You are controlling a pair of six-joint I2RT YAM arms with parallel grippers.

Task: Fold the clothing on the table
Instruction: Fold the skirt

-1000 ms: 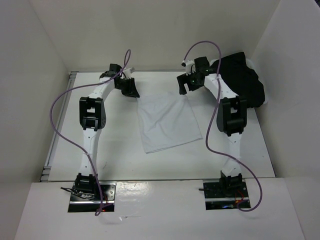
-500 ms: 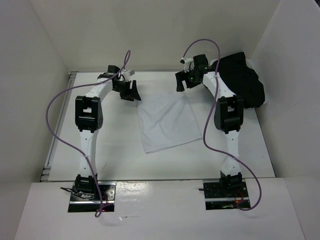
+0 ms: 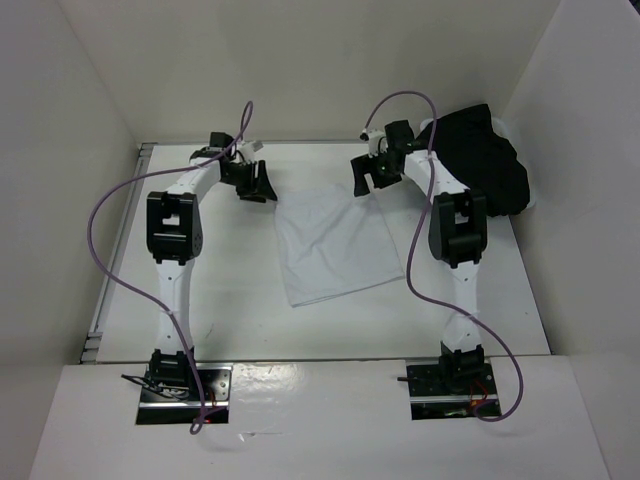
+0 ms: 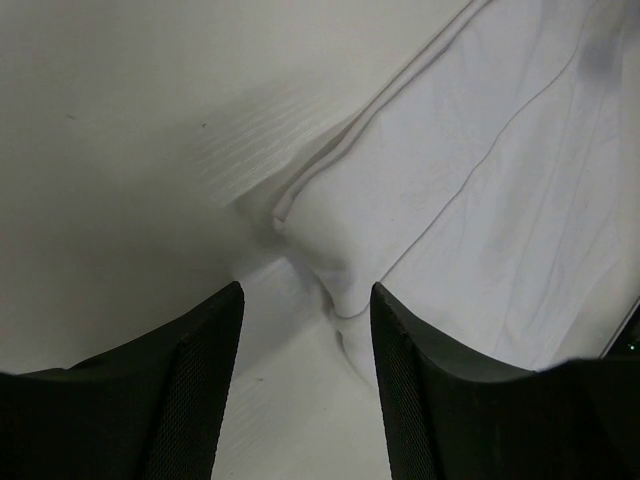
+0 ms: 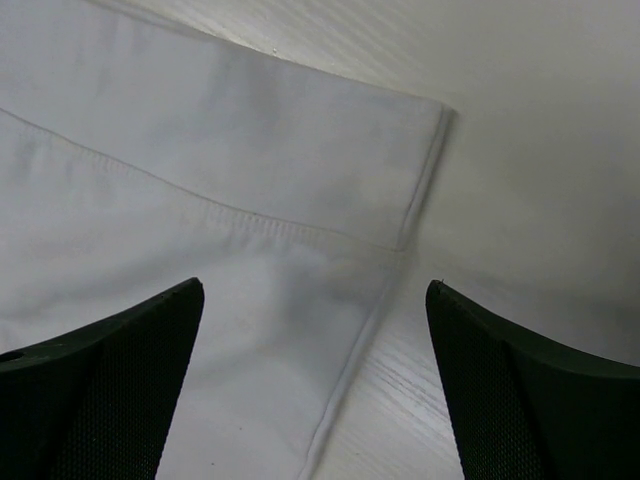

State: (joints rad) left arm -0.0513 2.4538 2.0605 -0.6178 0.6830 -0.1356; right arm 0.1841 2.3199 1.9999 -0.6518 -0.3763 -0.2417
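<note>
The white clothing (image 3: 335,248) lies flat on the table (image 3: 230,290) as a folded, slightly wrinkled rectangle. My left gripper (image 3: 255,185) hovers at its far left corner, open. In the left wrist view the left gripper (image 4: 305,290) has nothing between its jaws, and the puckered corner of the clothing (image 4: 330,230) lies just ahead of the fingertips. My right gripper (image 3: 365,178) hangs over the far right corner, open wide. In the right wrist view the right gripper (image 5: 315,290) straddles the hemmed edge of the clothing (image 5: 200,200) without touching it.
A larger black garment (image 3: 490,160) is heaped at the back right, behind the right arm. White walls enclose the table on three sides. A metal rail (image 3: 100,300) runs along the left edge. Purple cables loop above both arms.
The left gripper's jaws have opened and let go of the clothing's far left corner, and it has drawn back a little. The right gripper has lowered slightly, still open.
</note>
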